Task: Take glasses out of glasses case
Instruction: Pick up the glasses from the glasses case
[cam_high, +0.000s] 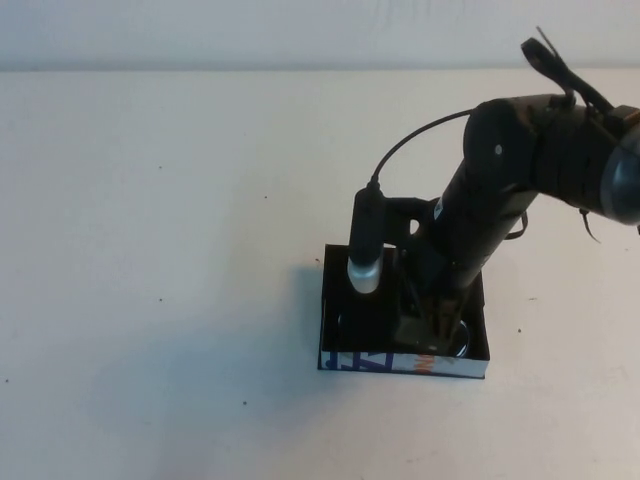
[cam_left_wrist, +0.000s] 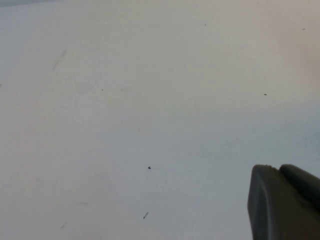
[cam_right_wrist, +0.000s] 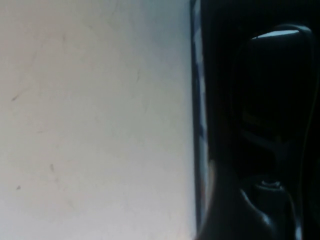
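We see the glasses case (cam_high: 340, 300), a shallow black open box, lying right of centre on the tabletop, its white near wall printed blue and orange. Inside it, toward the near side, the dark-lensed black glasses (cam_right_wrist: 275, 90) lie.

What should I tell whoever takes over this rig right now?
Right gripper: down inside the case, right over the glasses; whether it has a grip is hidden.
Left gripper: parked over bare table, out of the high view.
Case: open, right of table centre, printed white wall facing the robot.
Done: reach into the case.
Left: grasp the glasses, lift them out, set them on the table.
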